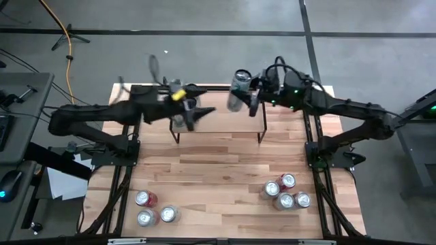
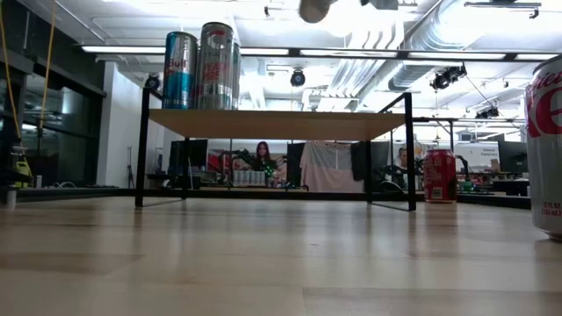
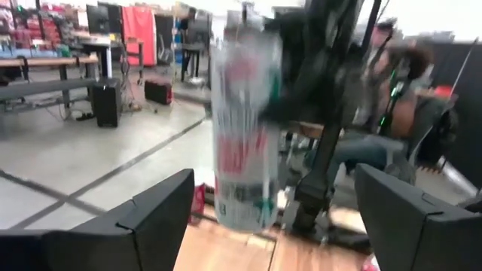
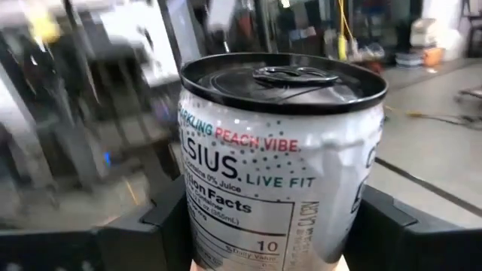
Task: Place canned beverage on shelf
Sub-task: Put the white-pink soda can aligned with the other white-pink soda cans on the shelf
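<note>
Above shelf (image 1: 218, 116): right gripper (image 4: 263, 226) jaws pinch white can (image 4: 279, 165) | left gripper (image 3: 271, 218) jaws spread

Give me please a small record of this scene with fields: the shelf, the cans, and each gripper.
shelf: wood-topped riser on black legs, at the table's far edge
cans on shelf: several tall cans upright at one end
right gripper: over the shelf, shut on a white Celsius can
left gripper: open, empty, above the shelf, facing the held can
cans waiting: three near the front left of the table, four near the front right
</note>
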Controlling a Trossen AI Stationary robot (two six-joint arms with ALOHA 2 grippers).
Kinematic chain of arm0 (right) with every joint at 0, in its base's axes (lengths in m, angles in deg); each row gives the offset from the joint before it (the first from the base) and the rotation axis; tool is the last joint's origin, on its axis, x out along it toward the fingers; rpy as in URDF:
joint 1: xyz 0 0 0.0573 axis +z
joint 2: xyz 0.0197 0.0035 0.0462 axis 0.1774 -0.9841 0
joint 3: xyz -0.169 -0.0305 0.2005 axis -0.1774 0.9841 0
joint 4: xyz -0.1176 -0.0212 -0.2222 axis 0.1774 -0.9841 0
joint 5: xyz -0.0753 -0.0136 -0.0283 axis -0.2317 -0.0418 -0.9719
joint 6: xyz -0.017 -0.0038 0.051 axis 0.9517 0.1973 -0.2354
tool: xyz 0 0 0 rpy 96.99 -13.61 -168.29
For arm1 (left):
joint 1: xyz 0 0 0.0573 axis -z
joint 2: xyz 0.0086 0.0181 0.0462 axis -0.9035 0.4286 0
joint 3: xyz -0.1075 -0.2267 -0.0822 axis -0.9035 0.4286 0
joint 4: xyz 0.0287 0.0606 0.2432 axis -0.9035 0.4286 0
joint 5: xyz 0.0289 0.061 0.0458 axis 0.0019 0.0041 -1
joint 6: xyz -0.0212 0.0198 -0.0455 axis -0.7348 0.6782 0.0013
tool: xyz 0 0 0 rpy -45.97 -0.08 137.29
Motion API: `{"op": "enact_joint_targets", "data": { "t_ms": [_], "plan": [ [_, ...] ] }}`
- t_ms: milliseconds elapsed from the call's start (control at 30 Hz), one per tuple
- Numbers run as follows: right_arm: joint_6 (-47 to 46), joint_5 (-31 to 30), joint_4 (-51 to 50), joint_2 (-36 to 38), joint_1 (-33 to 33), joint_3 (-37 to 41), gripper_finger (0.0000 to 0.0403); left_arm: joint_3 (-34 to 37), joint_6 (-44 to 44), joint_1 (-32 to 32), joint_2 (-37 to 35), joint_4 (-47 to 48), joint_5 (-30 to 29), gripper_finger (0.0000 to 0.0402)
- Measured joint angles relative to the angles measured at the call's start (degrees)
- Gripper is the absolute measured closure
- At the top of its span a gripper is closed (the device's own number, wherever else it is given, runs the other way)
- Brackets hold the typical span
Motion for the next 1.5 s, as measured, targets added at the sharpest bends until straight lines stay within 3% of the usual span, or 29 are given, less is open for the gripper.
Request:
{"op": "enact_joint_targets", "data": {
  "t_ms": [100, 200, 400, 500, 833, 1167, 1367, 1500],
  "plan": [
    [3.1, 0.6, -6.9, 1.0, -0.4, 0.6, 0.0170, 0.0, -1.6, 0.4, -6.2, 0.8, 0.0, 0.0097],
    [4.3, 4.3, -6.3, 0.5, -0.4, 4.4, 0.0170, 0.0, -2.8, 0.8, -11.7, 0.4, 0.0, 0.0097],
    [4.1, 9.0, 16.9, -4.2, -1.8, 16.1, 0.0170, 0.0, -4.8, 2.1, -18.1, -2.4, -0.1, 0.0097],
    [3.6, 9.1, 23.6, -6.7, -3.2, 18.3, 0.0170, 0.0, -4.8, 2.9, -19.0, -4.8, -0.1, 0.0096],
    [5.3, 10.1, 28.6, -15.7, -4.5, 18.1, 0.0170, 0.1, -5.8, 3.3, -17.3, -6.9, 0.0, 0.0096],
    [7.3, 10.1, 28.8, -16.1, -4.5, 18.1, 0.0167, 0.0, -5.8, 3.4, -17.2, -7.1, -0.1, 0.0096],
    [7.4, 10.2, 27.9, -16.0, -4.5, 17.9, 0.0079, 0.0, -4.8, 3.4, -17.2, -7.0, -0.1, 0.0096],
    [8.0, 10.2, 27.3, -16.0, -4.5, 17.9, 0.0050, 0.0, -4.8, 3.4, -17.2, -6.8, -0.1, 0.0096]
  ]
}}
